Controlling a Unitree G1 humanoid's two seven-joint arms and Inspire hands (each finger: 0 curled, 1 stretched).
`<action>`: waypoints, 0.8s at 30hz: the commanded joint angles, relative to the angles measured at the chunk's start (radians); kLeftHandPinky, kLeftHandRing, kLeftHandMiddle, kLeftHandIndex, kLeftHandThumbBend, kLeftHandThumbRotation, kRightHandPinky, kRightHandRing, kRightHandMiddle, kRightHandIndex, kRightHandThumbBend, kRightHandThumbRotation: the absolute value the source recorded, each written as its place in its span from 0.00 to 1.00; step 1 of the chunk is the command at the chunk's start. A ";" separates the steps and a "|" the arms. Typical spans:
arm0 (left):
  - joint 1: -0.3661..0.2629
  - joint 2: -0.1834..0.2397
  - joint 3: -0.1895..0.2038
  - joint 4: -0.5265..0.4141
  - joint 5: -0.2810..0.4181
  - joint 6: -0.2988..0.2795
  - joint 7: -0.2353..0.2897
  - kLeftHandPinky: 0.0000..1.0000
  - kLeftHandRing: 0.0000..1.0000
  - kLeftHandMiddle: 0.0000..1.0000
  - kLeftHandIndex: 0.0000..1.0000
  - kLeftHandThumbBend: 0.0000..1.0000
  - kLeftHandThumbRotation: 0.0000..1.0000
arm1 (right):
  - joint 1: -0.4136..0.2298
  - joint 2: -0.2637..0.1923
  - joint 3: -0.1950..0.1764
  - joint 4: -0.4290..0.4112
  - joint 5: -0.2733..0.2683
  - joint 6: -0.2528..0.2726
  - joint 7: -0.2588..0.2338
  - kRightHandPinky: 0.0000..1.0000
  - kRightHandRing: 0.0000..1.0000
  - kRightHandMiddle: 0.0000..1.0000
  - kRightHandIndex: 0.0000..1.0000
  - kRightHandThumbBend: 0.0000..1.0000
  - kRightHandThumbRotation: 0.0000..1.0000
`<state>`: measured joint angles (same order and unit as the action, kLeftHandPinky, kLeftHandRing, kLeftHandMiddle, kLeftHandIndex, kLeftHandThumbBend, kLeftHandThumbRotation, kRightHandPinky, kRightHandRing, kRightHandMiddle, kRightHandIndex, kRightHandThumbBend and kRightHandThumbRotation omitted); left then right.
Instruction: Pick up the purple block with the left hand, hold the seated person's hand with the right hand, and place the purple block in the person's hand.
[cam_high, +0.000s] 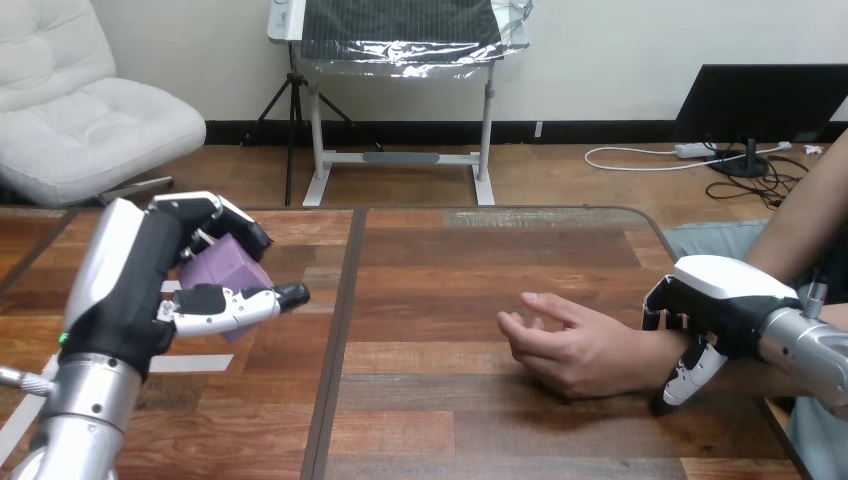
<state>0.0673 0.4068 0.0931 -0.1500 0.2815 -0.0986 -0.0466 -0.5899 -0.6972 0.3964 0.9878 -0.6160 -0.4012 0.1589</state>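
On the left you have the robot's left hand (150, 290) at the end of its silver forearm, lifted above the brown plank-patterned wooden table (450, 420). Its fingers and thumb are curled around the small purple block (222, 268): the fingers come over the block's far side and the thumb runs along its near edge, pointing right. The block is clear of the tabletop, tucked in the palm, well apart from the person. Below that hand you can see a strip of white tape (190, 363) lying flat on the wood.

Moving right, past the dark seam that splits the tabletop, the person's hand (570, 345) rests on the table right of centre, turned on its side, fingers loosely bent and pointing left. Nothing lies in it.

At the right edge you have the robot's right hand (715, 300) clasped on the person's wrist, its fingers wrapped over the top and its thumb reaching down on the near side towards the table.
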 joint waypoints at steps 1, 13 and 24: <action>-0.077 -0.024 -0.016 0.035 -0.019 -0.003 -0.003 0.27 0.33 0.40 0.44 0.62 0.00 | 0.052 0.034 -0.008 0.031 0.033 0.004 0.017 0.23 0.31 0.41 0.50 0.85 0.00; -0.144 -0.053 -0.039 0.167 -0.027 -0.032 -0.005 0.26 0.33 0.40 0.45 0.63 0.00 | 0.050 0.029 -0.038 -0.004 0.072 -0.013 0.015 0.29 0.37 0.46 0.51 0.85 0.00; -0.228 -0.073 -0.060 0.298 -0.028 -0.030 0.001 0.26 0.32 0.40 0.46 0.63 0.00 | 0.050 0.023 -0.062 -0.058 0.103 -0.026 0.018 0.32 0.40 0.48 0.51 0.86 0.00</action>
<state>-0.0337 0.3415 0.0471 0.0989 0.2634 -0.1045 -0.0543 -0.5712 -0.7075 0.3478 0.9434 -0.5439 -0.4298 0.1671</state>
